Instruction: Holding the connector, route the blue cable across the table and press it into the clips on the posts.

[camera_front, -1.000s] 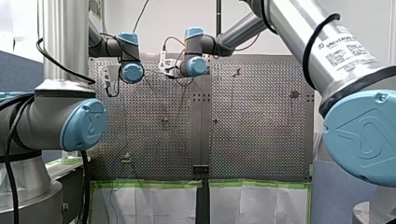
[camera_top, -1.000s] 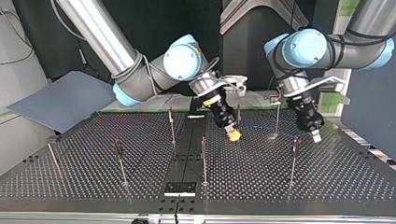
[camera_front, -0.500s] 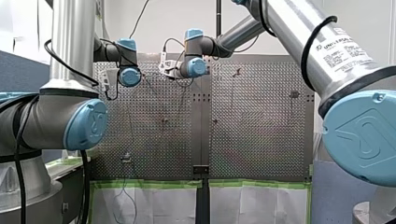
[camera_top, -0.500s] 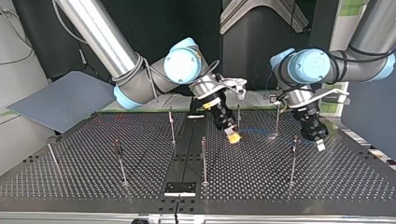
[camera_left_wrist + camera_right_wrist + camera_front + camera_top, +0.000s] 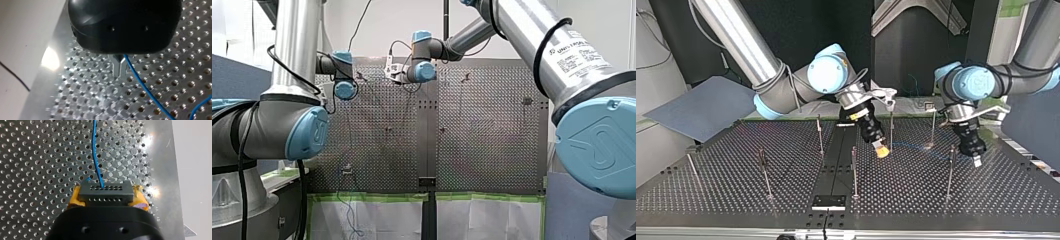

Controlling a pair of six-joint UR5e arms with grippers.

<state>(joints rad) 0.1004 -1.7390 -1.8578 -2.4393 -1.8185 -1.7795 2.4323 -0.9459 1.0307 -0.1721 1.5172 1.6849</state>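
A dark grey connector (image 5: 105, 188) with rows of holes sits between the yellow pads (image 5: 75, 200) of my right gripper (image 5: 107, 200), which is shut on it. The blue cable (image 5: 95, 152) leaves the connector over the perforated table. In the top view my right gripper (image 5: 881, 150) hangs low beside a post (image 5: 891, 131). From there the blue cable (image 5: 916, 146) runs to my left gripper (image 5: 976, 159). In the left wrist view its metal fingers (image 5: 116, 67) are shut, and the blue cable (image 5: 140, 85) comes out at their base.
Several thin posts stand on the perforated table (image 5: 736, 190), among them ones at the middle (image 5: 854, 172) and beside my left gripper (image 5: 949, 172). A grey sheet (image 5: 701, 107) lies off the table's far corner. A black plate (image 5: 828, 201) sits at the near edge.
My left gripper has moved toward the top view's right and nearer its camera, drawing the cable along. My right gripper has shifted slightly left and lower with the connector.
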